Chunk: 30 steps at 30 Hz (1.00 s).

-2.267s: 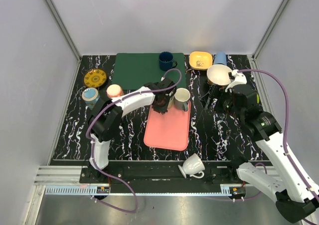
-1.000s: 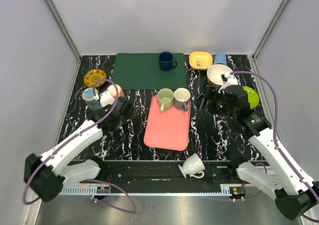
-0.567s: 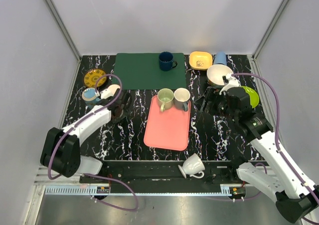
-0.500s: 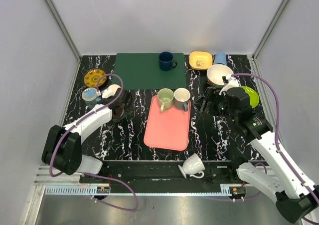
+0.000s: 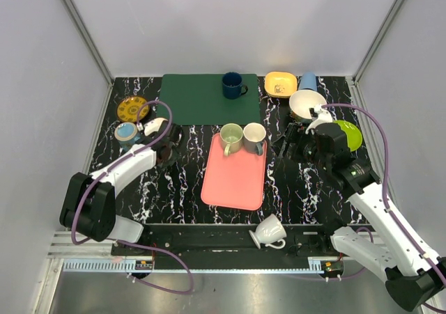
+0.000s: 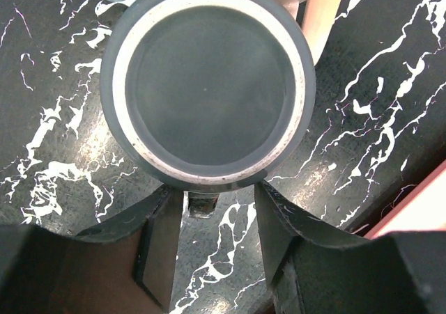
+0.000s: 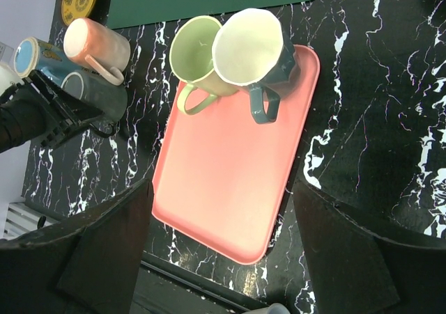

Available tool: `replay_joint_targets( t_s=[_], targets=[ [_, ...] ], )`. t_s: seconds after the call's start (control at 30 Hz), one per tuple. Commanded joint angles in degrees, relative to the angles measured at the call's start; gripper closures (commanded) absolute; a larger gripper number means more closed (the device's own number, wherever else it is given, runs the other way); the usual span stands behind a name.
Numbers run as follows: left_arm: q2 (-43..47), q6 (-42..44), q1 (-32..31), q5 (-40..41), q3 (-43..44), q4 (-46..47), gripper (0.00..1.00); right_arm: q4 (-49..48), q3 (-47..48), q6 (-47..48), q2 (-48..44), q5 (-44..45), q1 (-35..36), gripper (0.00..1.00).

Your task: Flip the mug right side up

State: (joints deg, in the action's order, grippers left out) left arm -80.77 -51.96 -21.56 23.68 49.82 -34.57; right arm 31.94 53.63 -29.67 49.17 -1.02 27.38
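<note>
Swung leftward off the tray [image 5: 233, 182], my left gripper [image 6: 217, 220] straddles the handle, half closed but not yet clamped, of the dark grey mug [image 6: 207, 84], rim-down at the table's [image 6: 56, 140] left, pale-ringed base up; tipping it could topple the pink mug [image 6: 324, 14] just beside, while my right gripper [image 7: 223, 189] hangs open

Left arm [image 5: 132, 162] outstretched, jaws apart

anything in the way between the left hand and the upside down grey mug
Nothing visible. The left hand straddles the grey mug at its handle, with no object between them. A pink mug sits close beyond it.
</note>
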Motion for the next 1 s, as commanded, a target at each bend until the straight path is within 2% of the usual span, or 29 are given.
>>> replay_joint_targets(
  t_s=[0.0, 0.2, 0.23, 0.37, 0.53, 0.67, 0.97],
  targets=[
    [-0.3, 1.3, 1.0, -0.3, 2.1, 1.6, 0.52, -2.4, 0.0, 0.1, 0.1, 0.1, 0.3, 0.14],
    [-0.3, 0.9, 1.9, -0.7, 0.8, 1.9, 0.67, -2.3, -0.1, 0.1, 0.1, 0.0, 0.3, 0.14],
    [-0.3, 1.0, 2.1, -0.9, 0.7, 2.0, 0.77, -2.3, -0.2, 0.1, 0.1, 0.0, 0.3, 0.14],
    [0.9, 1.3, 2.5, -1.7, 0.2, 2.1, 1.00, -2.4, 0.0, 0.1, 0.3, -0.1, 0.4, 0.14],
    [3.2, 3.1, 2.6, -3.9, 0.6, 2.4, 1.00, -2.4, -0.1, -0.3, 0.4, -1.4, 0.3, 0.14],
    [9.8, 5.6, 0.9, -8.6, 1.3, 3.0, 1.00, -3.5, -0.5, 0.0, 0.3, -5.1, 0.3, 0.15],
    [21.1, 7.2, -14.6, -3.9, 11.3, -6.0, 1.00, -8.7, -0.9, -1.7, -0.8, -14.0, 0.3, 0.16]
  ],
)
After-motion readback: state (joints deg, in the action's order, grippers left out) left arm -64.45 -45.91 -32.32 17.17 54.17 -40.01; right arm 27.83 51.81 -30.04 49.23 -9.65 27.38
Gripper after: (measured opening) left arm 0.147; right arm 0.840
